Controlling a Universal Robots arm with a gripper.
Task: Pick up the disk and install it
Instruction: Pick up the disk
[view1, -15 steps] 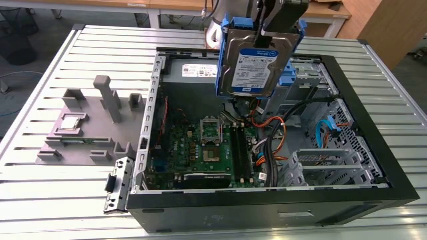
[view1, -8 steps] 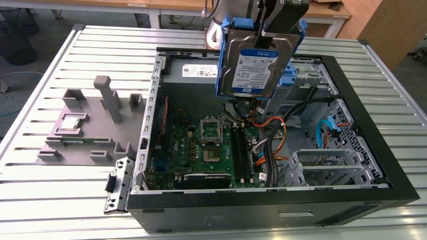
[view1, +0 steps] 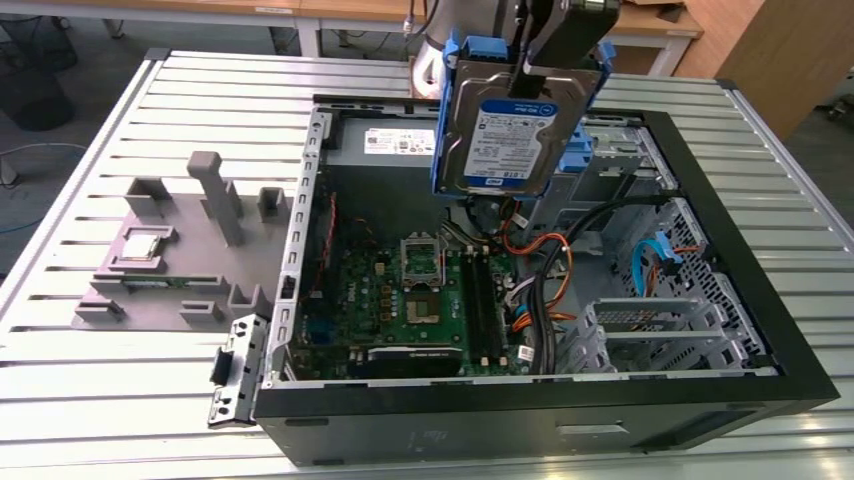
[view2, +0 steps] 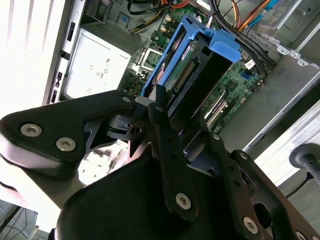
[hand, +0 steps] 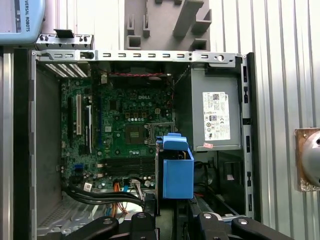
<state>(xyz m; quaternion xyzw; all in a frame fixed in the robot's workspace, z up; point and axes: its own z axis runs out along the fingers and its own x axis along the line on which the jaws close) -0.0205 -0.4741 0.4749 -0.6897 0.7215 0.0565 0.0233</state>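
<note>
The hand (view1: 541, 75) gripped the disk (view1: 507, 140), holding it above the open computer case (view1: 767, 300). Pickup looked done. Installing called for careful rail alignment.

The disk (view1: 505, 140) is silver with a white and dark blue label, framed by a bright blue carrier (hand: 177, 172). The jaws are matt black with silver screw heads. The computer case (view1: 534, 410) is black outside and bare grey metal inside. In it are a green motherboard (view1: 387, 290) and orange, black and blue cables (view1: 566, 262). The power supply (hand: 200, 100) is grey with a white sticker. The counter (view1: 94, 400) is pale grey, ribbed in parallel slats.
</note>
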